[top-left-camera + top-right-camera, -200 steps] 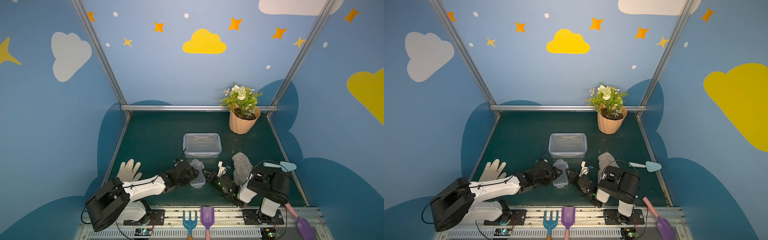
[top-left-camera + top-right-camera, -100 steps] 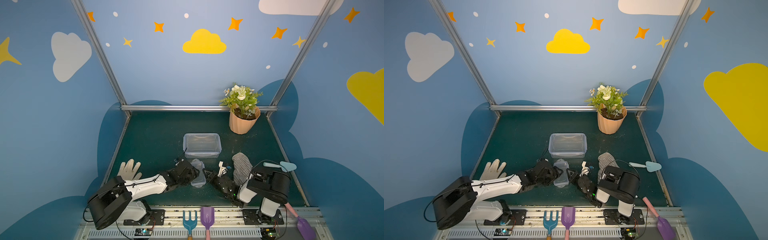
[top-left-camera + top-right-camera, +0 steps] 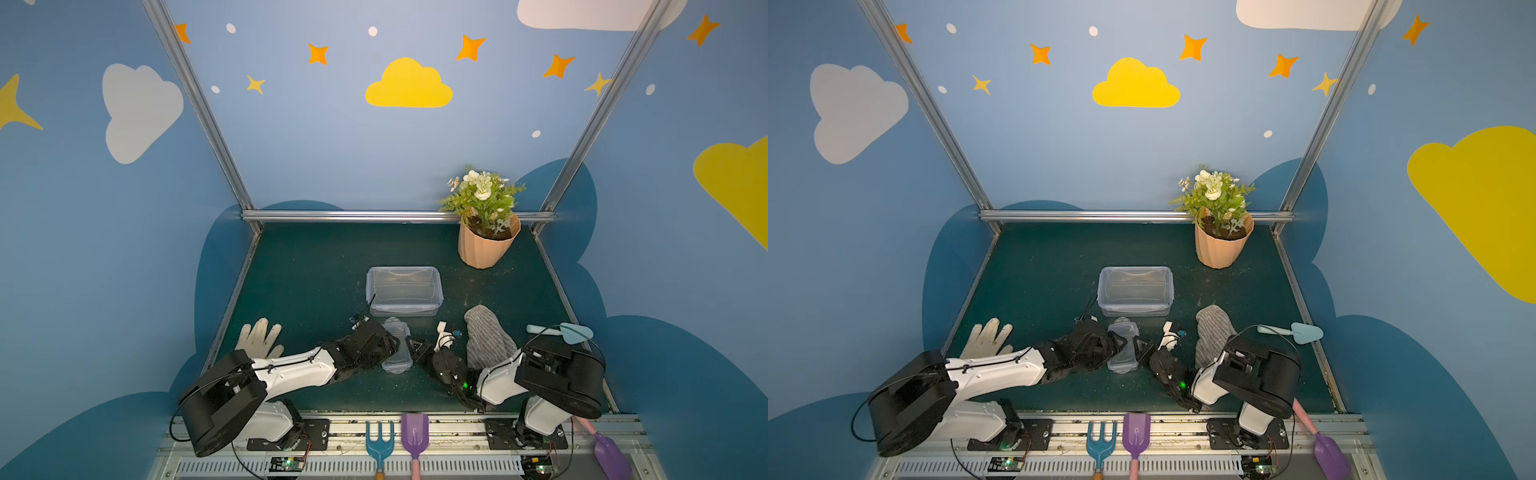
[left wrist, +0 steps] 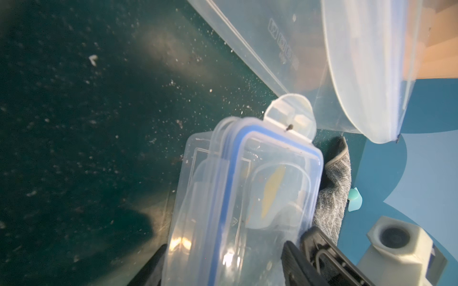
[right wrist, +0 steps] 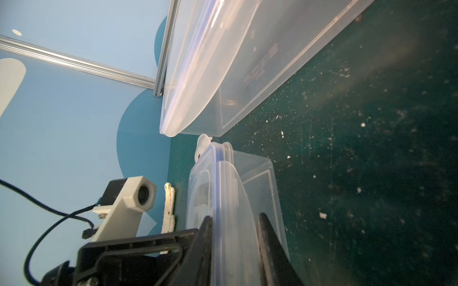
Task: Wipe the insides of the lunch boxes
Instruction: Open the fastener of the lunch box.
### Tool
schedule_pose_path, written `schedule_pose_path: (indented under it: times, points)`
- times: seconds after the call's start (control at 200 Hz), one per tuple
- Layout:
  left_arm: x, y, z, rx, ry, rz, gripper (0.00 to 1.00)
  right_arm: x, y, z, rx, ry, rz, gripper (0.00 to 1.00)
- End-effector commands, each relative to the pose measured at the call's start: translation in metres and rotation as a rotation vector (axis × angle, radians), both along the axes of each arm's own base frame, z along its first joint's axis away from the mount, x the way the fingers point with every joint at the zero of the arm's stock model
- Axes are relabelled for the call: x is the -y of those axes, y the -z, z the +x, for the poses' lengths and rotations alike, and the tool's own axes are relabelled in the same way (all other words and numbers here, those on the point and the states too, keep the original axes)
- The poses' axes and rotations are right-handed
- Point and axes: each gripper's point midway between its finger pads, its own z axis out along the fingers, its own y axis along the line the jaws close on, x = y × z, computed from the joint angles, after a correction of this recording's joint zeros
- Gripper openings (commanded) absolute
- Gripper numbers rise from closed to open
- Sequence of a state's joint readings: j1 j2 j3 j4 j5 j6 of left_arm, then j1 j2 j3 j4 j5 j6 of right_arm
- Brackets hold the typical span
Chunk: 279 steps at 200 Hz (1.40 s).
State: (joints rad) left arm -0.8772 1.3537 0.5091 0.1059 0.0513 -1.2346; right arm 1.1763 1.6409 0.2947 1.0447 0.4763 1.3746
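The large lunch box (image 3: 403, 291) (image 3: 1136, 291) stands open in mid-table, and shows in the wrist views too (image 4: 322, 62) (image 5: 235, 62). In front of it lies the small lunch box (image 3: 397, 349) (image 3: 1122, 349) with its blue-trimmed lid on and the far clip (image 4: 290, 116) flipped up. My left gripper (image 3: 390, 347) (image 4: 225, 262) reaches in from the left, its fingers part open about the small box's left side. My right gripper (image 3: 410, 347) (image 5: 235, 220) comes from the right, shut on the small box's lidded rim (image 5: 223, 198).
A grey striped cloth (image 3: 488, 340) (image 4: 334, 193) lies right of the small box. A teal trowel (image 3: 561, 331) lies further right and a white glove (image 3: 259, 338) at the left. A potted plant (image 3: 488, 245) stands back right. A blue fork (image 3: 379, 440) and a purple shovel (image 3: 414, 436) lie on the front rail.
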Motion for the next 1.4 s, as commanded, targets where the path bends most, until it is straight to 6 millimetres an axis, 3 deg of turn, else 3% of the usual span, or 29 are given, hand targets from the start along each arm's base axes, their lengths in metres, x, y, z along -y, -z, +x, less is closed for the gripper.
schedule_pose_path:
  times: [0.0, 0.801, 1.392]
  points:
    - [-0.024, 0.046, -0.033, -0.157, 0.047, 0.152, 0.68, -0.003, 0.013, -0.012, -0.046, -0.034, -0.084, 0.0]
    - [-0.017, 0.052, -0.033, -0.174, 0.062, 0.15, 0.67, 0.014, 0.036, -0.027, -0.145, -0.025, -0.312, 0.0]
    - [-0.013, 0.057, -0.032, -0.186, 0.075, 0.16, 0.66, 0.028, 0.038, -0.033, -0.196, -0.035, -0.462, 0.0]
